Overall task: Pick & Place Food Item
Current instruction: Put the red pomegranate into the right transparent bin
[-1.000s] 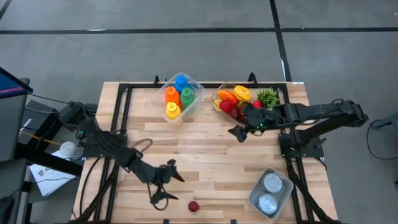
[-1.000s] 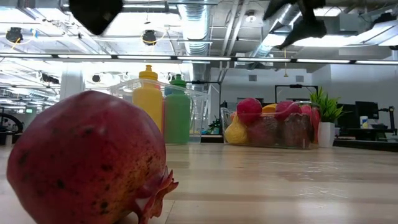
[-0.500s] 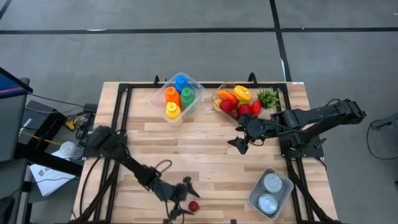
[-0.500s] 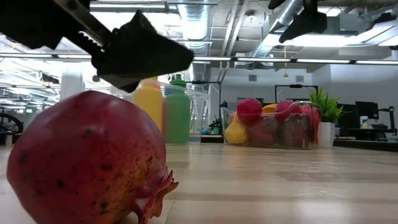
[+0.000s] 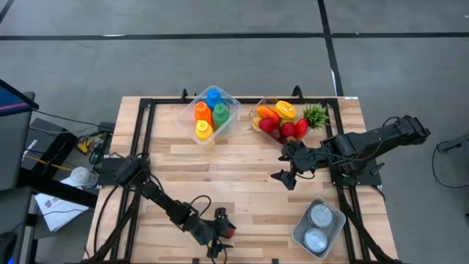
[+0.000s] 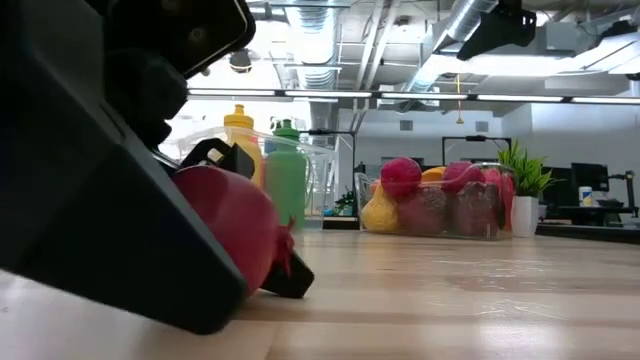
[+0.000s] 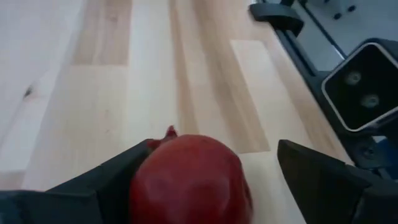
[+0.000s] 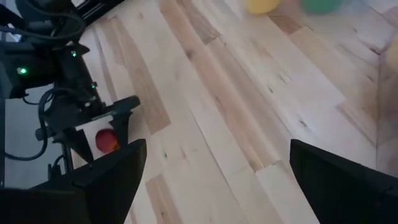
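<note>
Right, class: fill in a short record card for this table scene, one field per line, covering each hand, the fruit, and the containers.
left hand: open, near table edge, one finger on each side of the pomegranate
pomegranate: red, resting on the wooden table, not lifted
right hand: open, above mid-table, holding nothing
bottle bin: clear, far side, holds coloured bottles
fruit bin: clear, beside it, holds mixed produce
can bin: near right corner, two cans

On the pale wooden plank worktop (image 5: 242, 183): a clear tub of coloured bottles (image 5: 209, 115) at the back, a clear tub of mixed fruit (image 5: 279, 120) beside it, a grey tub of tins (image 5: 316, 226) front right, a red pomegranate (image 5: 228, 230) at the front edge.
</note>
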{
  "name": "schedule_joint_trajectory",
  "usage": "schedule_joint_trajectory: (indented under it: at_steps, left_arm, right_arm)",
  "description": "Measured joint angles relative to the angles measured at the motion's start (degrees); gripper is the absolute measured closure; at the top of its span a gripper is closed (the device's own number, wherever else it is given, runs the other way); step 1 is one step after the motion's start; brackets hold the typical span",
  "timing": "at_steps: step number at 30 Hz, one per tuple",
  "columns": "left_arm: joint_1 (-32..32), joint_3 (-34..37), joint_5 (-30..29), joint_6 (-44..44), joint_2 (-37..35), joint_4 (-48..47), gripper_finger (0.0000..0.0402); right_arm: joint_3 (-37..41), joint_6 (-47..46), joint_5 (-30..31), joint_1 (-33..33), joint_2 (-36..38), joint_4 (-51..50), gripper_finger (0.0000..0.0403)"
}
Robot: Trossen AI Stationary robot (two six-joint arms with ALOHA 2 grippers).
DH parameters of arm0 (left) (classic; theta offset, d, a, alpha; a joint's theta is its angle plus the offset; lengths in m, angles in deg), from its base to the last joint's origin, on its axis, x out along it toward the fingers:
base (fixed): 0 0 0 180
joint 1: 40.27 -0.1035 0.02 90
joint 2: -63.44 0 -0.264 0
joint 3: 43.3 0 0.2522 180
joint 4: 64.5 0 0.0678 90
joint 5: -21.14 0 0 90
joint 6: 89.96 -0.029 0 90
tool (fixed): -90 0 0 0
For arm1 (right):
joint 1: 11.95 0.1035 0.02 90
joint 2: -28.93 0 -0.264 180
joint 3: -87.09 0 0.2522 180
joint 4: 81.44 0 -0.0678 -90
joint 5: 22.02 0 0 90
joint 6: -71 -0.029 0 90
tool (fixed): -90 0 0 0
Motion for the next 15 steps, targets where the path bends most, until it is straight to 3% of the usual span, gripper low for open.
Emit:
schedule_joint_trajectory:
  at_steps: [7,15]
  left_arm:
    - [-0.11,0.30,-4.16,1.85,-2.55,-4.97,0.0127]
    - [-1.74,0.30,-5.39,2.09,-7.82,-7.66,0.0223]
  right_arm:
    - [0.00,-0.75,0.37,1.60,-0.02,0.07,0.0019]
    - [0.00,-1.07,0.47,2.09,-0.02,0.52,0.0019]
